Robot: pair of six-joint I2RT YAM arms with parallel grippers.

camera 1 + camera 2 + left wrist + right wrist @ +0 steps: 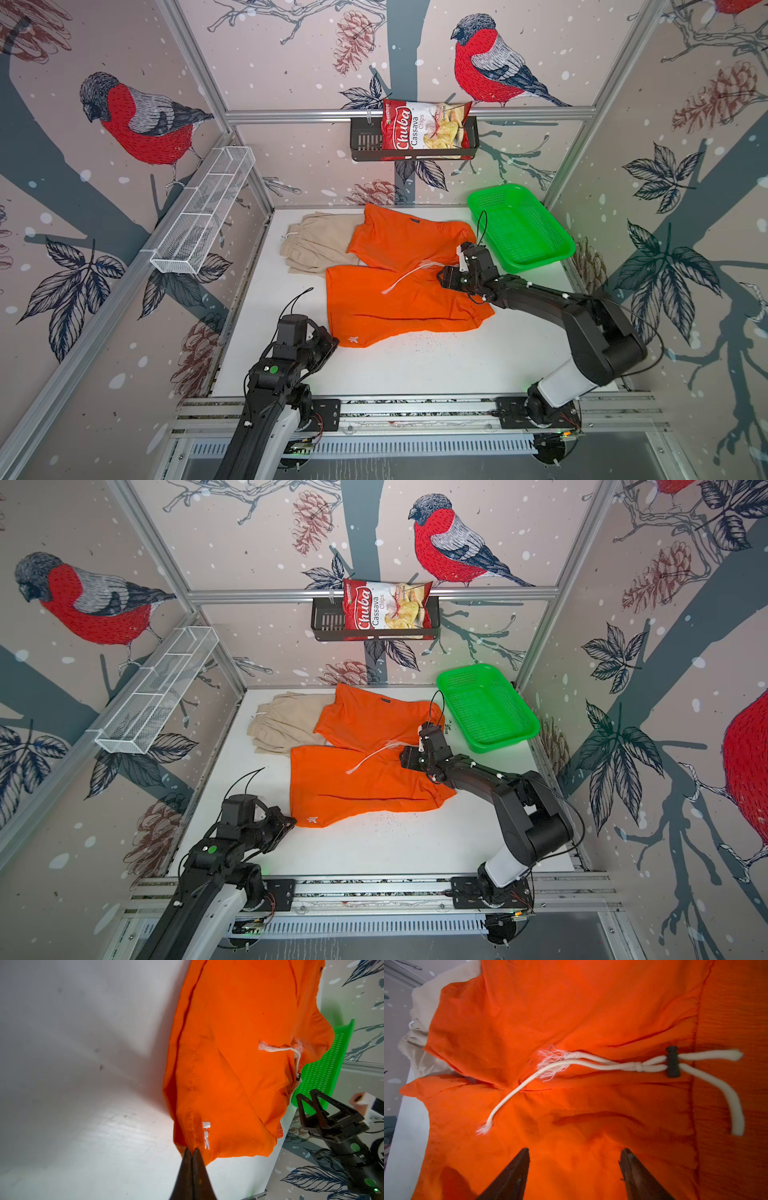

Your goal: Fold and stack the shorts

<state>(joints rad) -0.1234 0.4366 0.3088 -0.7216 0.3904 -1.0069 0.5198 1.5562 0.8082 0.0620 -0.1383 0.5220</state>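
The orange shorts lie spread on the white table, the white logo at the near left hem corner. My left gripper is shut on that hem corner, right beside the logo. My right gripper hovers open low over the orange cloth near the waistband, with nothing between its fingers. The white drawstring trails across the orange fabric. The beige shorts lie at the back left, partly under an orange leg.
A green mesh basket sits at the back right corner of the table. On the back wall hangs a black shelf holding a chips bag. A white wire rack is fixed to the left wall.
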